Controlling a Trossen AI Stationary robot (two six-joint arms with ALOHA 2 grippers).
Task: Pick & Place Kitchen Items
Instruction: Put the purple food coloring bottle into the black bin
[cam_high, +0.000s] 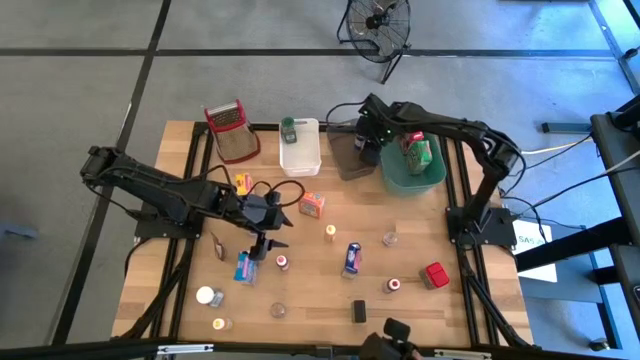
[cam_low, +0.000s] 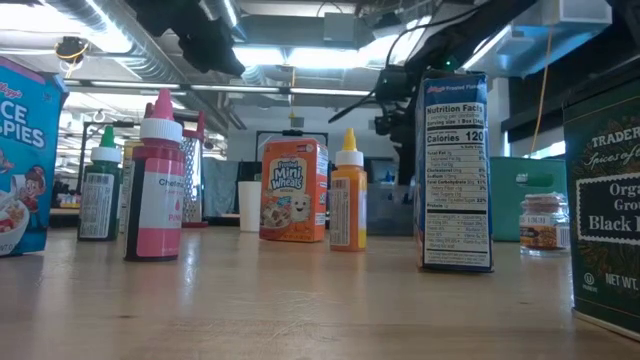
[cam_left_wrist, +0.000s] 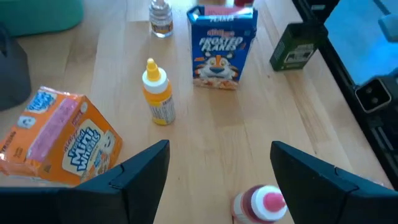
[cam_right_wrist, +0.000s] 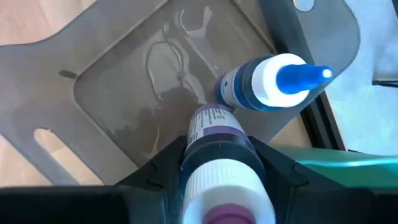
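The right gripper (cam_right_wrist: 217, 168) hangs over the grey bin (cam_right_wrist: 124, 93) near the table's far edge, its fingers closed on a purple bottle with a white cap (cam_right_wrist: 214, 146). The bottle's long axis runs along the fingers, capped end toward the wrist, base toward the bin floor. Its base touches, or nearly touches, a dark blue bottle with a blue tip (cam_right_wrist: 267, 84) that stands upright in the bin. In the high view this gripper (cam_high: 366, 138) sits between the white bin (cam_high: 300, 150) and the green bin (cam_high: 410, 172), which holds a green box (cam_high: 418, 150).

The left gripper (cam_left_wrist: 217, 174) hovers over the middle of the table with its fingers spread wide and nothing between them. Just below it stands a pink-capped bottle (cam_left_wrist: 261, 204), upright. Farther on, an orange bottle with a yellow cap (cam_left_wrist: 158, 93) stands upright, an orange Mini Wheats box (cam_left_wrist: 59, 140) stands upright beside it, and a blue Frosted Flakes box (cam_left_wrist: 222, 46) stands upright facing the gripper. A dark green tin (cam_left_wrist: 297, 46) stands nearer the table's front edge. From overhead this gripper (cam_high: 272, 237) is left of centre, and a red box (cam_high: 435, 274) lies toward the front right corner.
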